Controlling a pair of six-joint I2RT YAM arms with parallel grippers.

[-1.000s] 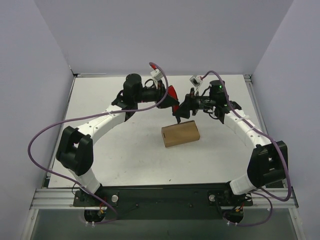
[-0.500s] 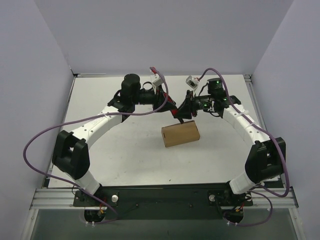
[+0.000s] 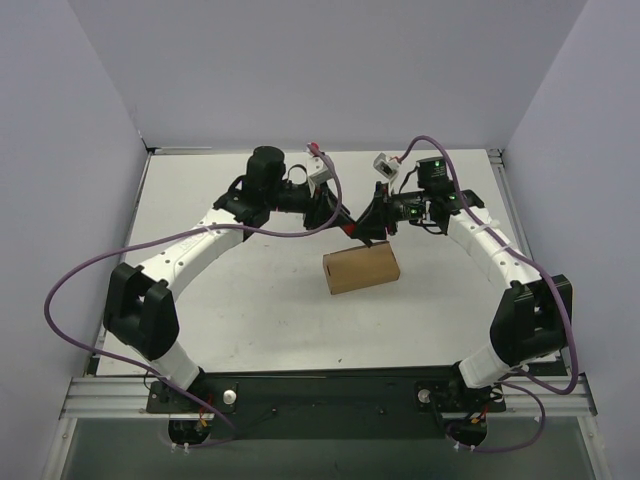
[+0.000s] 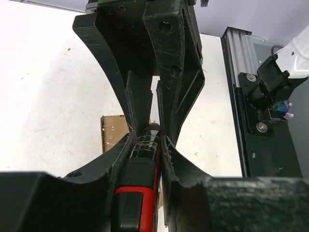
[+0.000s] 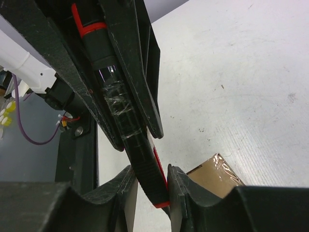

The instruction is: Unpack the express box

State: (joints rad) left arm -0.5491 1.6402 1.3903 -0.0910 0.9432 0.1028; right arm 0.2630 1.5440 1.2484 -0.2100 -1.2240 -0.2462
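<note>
White surface point(image 3: 430, 300) under flat brown cardboard box point(image 3: 361, 269); left fingers point(image 4: 119, 157) and right fingers point(image 5: 120, 193) both clamp red-and-black utility knife point(image 4: 145, 145); a mistimed release could drop it.

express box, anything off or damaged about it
No damage shows; the express box lies closed, slightly askew on the table. Oddly, the left claw and right claw both clamp one utility knife near its far edge.
</note>
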